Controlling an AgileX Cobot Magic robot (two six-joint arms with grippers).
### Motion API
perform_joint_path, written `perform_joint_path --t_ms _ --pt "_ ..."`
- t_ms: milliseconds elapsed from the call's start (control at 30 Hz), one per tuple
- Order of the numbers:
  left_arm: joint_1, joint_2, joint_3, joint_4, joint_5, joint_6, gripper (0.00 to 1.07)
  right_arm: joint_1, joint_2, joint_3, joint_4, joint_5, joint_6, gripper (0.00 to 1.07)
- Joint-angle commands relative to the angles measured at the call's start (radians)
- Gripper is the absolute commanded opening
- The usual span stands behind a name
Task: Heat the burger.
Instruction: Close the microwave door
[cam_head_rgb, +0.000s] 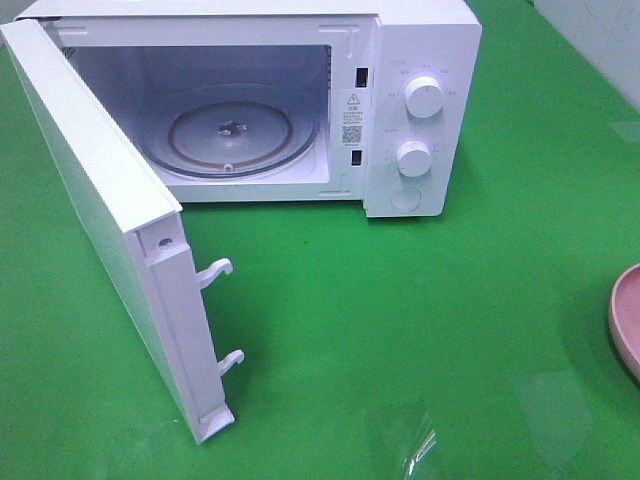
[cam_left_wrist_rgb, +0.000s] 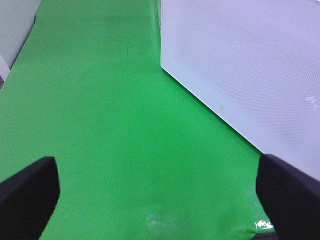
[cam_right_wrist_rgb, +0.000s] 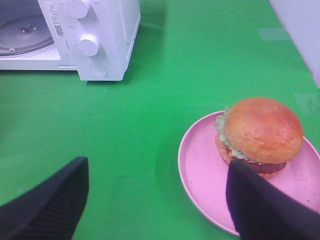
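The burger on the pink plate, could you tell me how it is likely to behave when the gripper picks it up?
The burger is stacked in layers, bun over lettuce over bun, so it may shear or come apart if squeezed unevenly. Its domed top looks glossy, so pads could slip there. It sits off-centre on the shallow plate, which might slide or tip if pushed.

A: Left gripper (cam_left_wrist_rgb: 157, 200)?
B: Jaws spread wide, as wide as they get. One dark finger (cam_left_wrist_rgb: 27, 197) sits at either lower corner of its wrist view, nothing between them.

A: Right gripper (cam_right_wrist_rgb: 157, 200)?
B: Also parted, a broad gap. Both black fingertips (cam_right_wrist_rgb: 47, 205) show in its wrist view, nothing clamped between them.

A: Arms in the high camera?
B: Neither arm nor gripper appears there.
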Motion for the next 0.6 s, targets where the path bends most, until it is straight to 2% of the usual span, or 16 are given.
perform_joint_path --t_ms 33,600 --pt "0.0 -0.015 -0.001 0.003 -0.017 0.004 1.01 -0.007 -0.025 0.002 0.005 -0.011 -0.011 0.73" --pt "0.0 -0.015 -0.001 0.003 -0.017 0.002 1.01 -0.007 -0.025 0.002 0.005 -0.011 -0.011 0.73"
